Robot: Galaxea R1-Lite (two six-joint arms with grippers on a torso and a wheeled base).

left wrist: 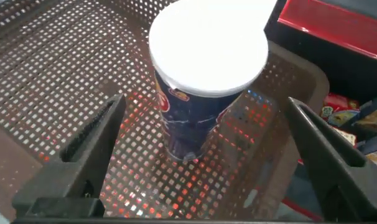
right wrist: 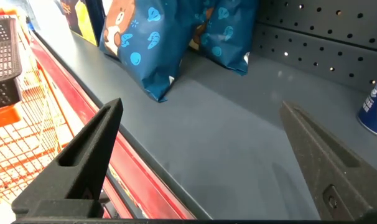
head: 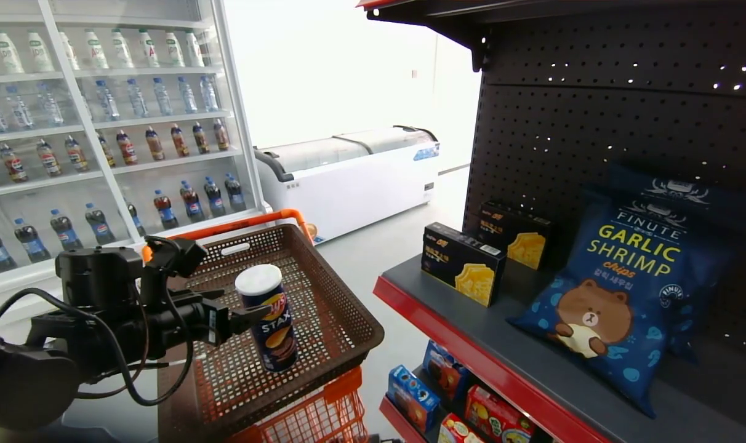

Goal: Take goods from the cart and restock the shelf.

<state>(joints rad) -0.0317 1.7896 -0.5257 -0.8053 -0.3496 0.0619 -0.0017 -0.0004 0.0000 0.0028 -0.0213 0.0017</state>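
Looking at the can (head: 273, 326) first: it stands upright on the floor of the brown basket (head: 348, 307), its long axis vertical and its white lid facing up. Our left hand (head: 250, 319) is level with the can's upper half and comes at it from the side, fingers spread wide. In the left wrist view one finger sits to each side of the can with a clear gap on both, so nothing is gripped yet. We judge the coming move to be a simple side squeeze across the round body, and it depends on the can staying centred between those fingers. The left hand is by far the nearer of the two. Our right hand (right wrist: 201, 109) is well apart from the can, open and empty above the shelf (head: 471, 320).

The can is a smooth, rigid cylinder with a glossy dark blue wrap and a flat plastic lid. We expect it to be light and easy to tip if it is pushed off-centre. The basket under the can is hard perforated plastic, resting on an orange wire cart (head: 311, 418). Beyond the can, the shelf is a matte grey board with a red lip. It carries soft, crinkly chip bags (head: 619, 289) and stiff black boxes (head: 465, 264).
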